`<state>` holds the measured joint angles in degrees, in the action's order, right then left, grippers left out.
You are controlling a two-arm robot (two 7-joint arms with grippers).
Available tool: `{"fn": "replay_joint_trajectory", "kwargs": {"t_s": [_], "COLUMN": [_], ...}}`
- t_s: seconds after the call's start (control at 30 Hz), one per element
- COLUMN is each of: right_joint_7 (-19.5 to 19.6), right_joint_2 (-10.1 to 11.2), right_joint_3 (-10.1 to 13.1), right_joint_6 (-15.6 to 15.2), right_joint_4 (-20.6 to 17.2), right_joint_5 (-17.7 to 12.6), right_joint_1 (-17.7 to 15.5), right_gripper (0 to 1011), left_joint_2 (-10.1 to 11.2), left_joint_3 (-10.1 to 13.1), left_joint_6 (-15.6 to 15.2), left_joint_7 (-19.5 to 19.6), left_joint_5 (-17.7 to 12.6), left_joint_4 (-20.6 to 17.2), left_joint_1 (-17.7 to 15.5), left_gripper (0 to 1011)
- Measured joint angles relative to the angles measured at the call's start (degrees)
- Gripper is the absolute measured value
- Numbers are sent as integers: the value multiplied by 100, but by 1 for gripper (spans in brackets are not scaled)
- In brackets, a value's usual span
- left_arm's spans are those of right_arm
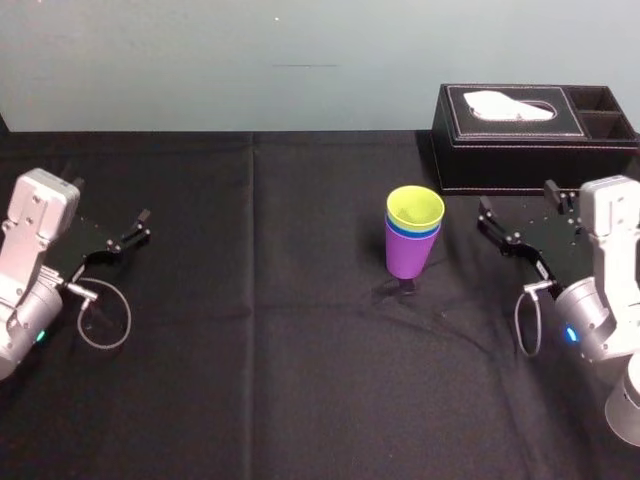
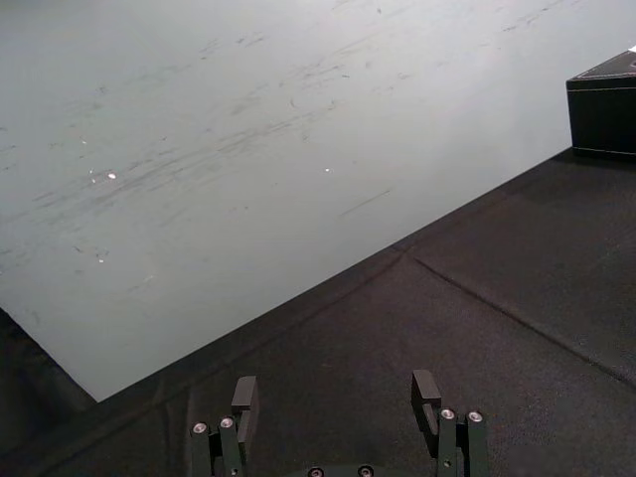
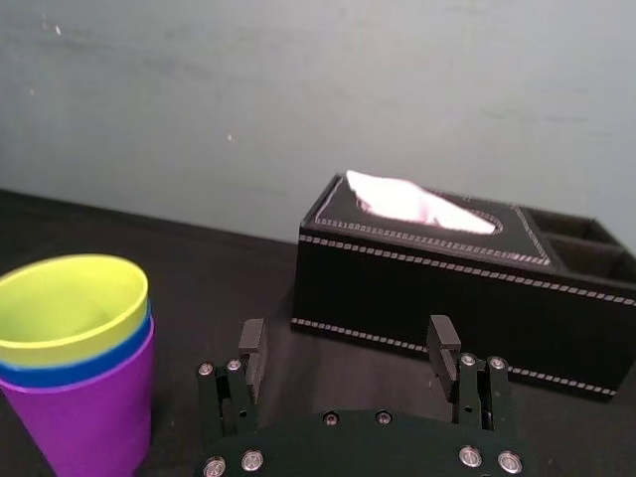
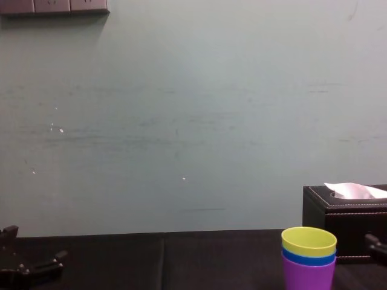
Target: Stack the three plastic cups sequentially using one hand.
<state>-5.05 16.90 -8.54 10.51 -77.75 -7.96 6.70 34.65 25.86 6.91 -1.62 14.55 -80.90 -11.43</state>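
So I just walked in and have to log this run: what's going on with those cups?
The three cups are nested in one upright stack on the black table: the purple cup at the bottom, the blue cup inside it, and the yellow-green cup on top. The right tool sits open beside the stack, in front of the tissue box, touching no cup and holding nothing. The left tool is parked open at the far left. The stacking looks done.

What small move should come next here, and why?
Probably just draw the right gripper back to rest: the stacking looks finished, with the yellow-green cup nested in the blue cup, that in the purple cup, upright, and this gripper open beside them, holding nothing. The left gripper sits idle, open.
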Motion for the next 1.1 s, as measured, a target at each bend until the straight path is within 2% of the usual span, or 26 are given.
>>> {"fn": "replay_joint_trajectory", "kwargs": {"t_s": [0.2, 0.3, 1.1], "right_joint_7": [-12, -198, -158], "right_joint_2": [-69, -77, -75], "right_joint_3": [-34, -62, -57], "right_joint_6": [-164, -285, -254], "right_joint_4": [142, 205, 192], "right_joint_5": [129, 140, 142], "right_joint_1": [85, 145, 132], "right_gripper": [1000, 1000, 1000], "left_joint_2": [0, 0, 0], "left_joint_3": [1, 1, 0], "left_joint_6": [0, 0, 0], "left_joint_7": [0, 0, 0], "left_joint_5": [0, 0, 0], "left_joint_4": [0, 0, 0], "left_joint_1": [0, 0, 0], "left_gripper": [1011, 1011, 1011]}}
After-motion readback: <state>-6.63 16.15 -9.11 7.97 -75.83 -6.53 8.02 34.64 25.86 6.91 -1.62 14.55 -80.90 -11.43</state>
